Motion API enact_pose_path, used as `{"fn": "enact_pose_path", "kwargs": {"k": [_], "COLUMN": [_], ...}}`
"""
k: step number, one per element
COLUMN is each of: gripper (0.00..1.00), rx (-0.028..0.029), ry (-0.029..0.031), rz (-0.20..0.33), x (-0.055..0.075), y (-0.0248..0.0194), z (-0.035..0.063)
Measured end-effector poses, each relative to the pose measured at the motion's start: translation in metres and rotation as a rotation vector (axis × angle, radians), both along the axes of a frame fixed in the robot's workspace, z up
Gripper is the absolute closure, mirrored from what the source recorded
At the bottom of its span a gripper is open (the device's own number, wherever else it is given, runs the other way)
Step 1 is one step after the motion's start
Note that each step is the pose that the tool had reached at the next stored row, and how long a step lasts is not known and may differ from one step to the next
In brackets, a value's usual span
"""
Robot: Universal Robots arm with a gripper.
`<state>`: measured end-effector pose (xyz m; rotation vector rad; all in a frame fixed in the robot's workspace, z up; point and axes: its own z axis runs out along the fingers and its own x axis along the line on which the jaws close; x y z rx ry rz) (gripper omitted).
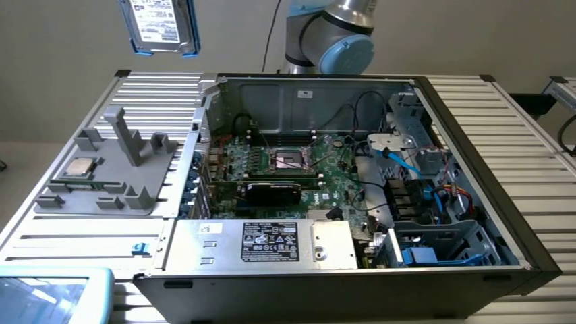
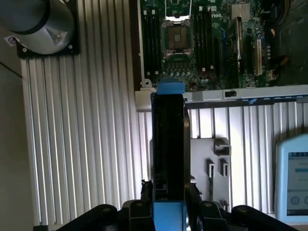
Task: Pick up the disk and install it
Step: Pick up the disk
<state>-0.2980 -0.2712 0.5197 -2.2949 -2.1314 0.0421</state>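
The disk point(image 1: 160, 27), a silver-grey drive with a white label and a blue carrier edge, hangs high in the air at the exterior view's upper left, above the ribbed table behind the grey fixture. In the wrist view the disk point(image 2: 168, 144) shows edge-on as a dark slab with blue ends, and my gripper point(image 2: 168, 204) is shut on it, one black finger point(image 2: 147, 192) on each flat side. Beyond the disk's far end lies the edge of the open computer case point(image 2: 226, 94).
The open computer case point(image 1: 504, 202) fills the middle, with motherboard point(image 1: 297, 162), power supply point(image 1: 270, 243) and a drive cage point(image 1: 459, 239) with a blue latch point(image 1: 420, 256). A grey fixture point(image 1: 126, 182) carries a square chip point(image 1: 81, 167). A tablet point(image 1: 50, 293) lies at the front, and the arm's base point(image 1: 333, 40) stands behind.
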Motion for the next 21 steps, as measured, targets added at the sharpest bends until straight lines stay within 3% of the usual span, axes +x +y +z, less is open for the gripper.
{"fn": "enact_pose_path", "kwargs": {"k": [8,18,21], "gripper": [0.63,0.63,0.63], "rx": [-0.0005,-0.0006,-0.0006], "ry": [0.0054,0.0079,0.0080], "rz": [0.000,0.000,0.000], "x": [0.034,0.036,0.043], "y": [-0.0062,-0.0063,-0.0077], "z": [0.0132,0.0151,0.0221]}}
